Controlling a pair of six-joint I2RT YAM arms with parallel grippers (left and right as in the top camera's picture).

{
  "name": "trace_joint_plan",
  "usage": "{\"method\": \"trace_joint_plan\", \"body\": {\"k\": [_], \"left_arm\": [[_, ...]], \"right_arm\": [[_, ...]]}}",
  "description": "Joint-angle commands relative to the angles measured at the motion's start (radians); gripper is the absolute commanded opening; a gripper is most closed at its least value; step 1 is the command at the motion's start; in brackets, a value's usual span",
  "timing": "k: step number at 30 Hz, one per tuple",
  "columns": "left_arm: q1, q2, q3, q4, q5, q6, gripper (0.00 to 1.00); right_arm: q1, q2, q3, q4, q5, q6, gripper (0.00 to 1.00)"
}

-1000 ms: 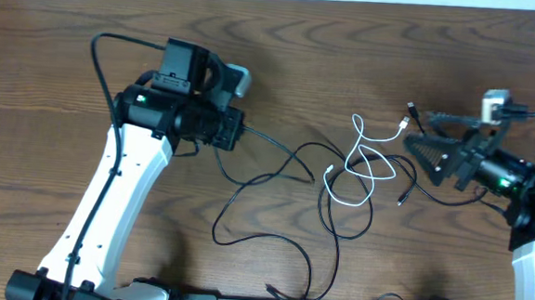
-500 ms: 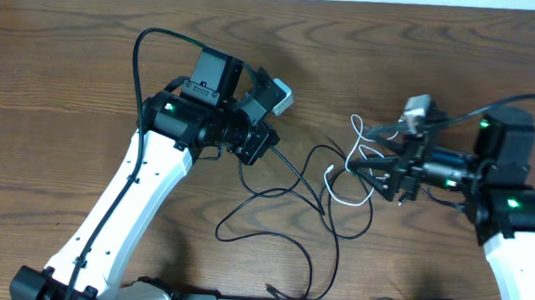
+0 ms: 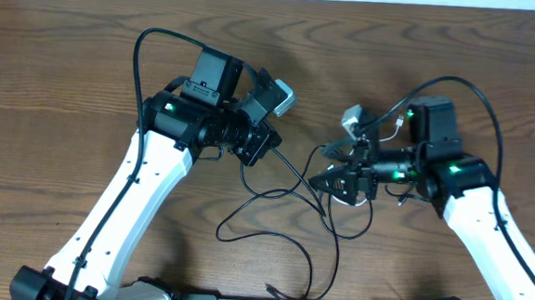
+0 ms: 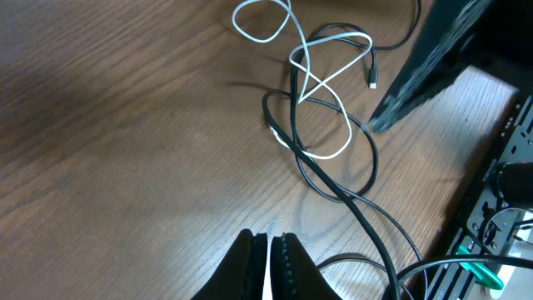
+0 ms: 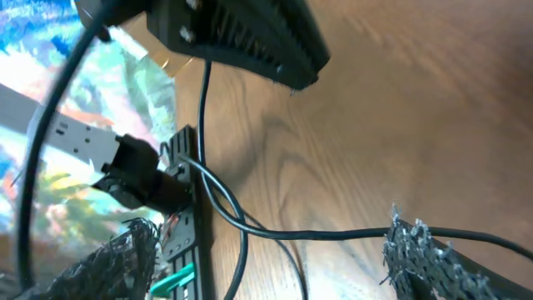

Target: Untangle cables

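Risk of tightening: right fingers [image 5: 425,262], spread wide directly above the cables [image 4: 301,87] knotted on the surface [image 3: 68,63], could close on several strands together; left fingers [image 4: 291,267], pressed together around a black cable, sit near that knot.

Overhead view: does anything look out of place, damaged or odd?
Nothing damaged or spilled. The thin white cord is entwined with the thin black cords mid-table, an unresolved knot, with the open right hand over it. In the right wrist view its fingertips look ragged-edged, possibly blur.
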Motion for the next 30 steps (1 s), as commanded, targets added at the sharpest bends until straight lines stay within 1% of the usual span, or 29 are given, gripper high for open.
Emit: {"method": "trace_joint_plan", "body": {"k": [1, 4, 7, 12, 24, 30], "left_arm": [[-0.003, 0.002, 0.002, 0.0, 0.017, 0.016, 0.08], [-0.003, 0.002, 0.002, 0.0, 0.017, 0.016, 0.08], [-0.003, 0.002, 0.002, 0.0, 0.018, 0.013, 0.08], [-0.003, 0.003, 0.002, -0.022, 0.018, 0.013, 0.08], [-0.003, 0.003, 0.002, -0.033, 0.017, 0.013, 0.08], [-0.003, 0.003, 0.002, -0.033, 0.017, 0.013, 0.08]], "right_arm": [[0.026, 0.02, 0.011, 0.0, -0.002, -0.024, 0.86], [0.033, 0.028, 0.011, 0.004, 0.023, -0.023, 0.87], [0.034, 0.028, 0.011, 0.009, 0.022, -0.023, 0.84], [0.05, 0.028, 0.011, 0.005, 0.05, -0.024, 0.87], [0.074, 0.028, 0.011, 0.001, 0.052, -0.024, 0.87], [0.112, 0.028, 0.011, 0.001, 0.053, -0.043, 0.87]]}}
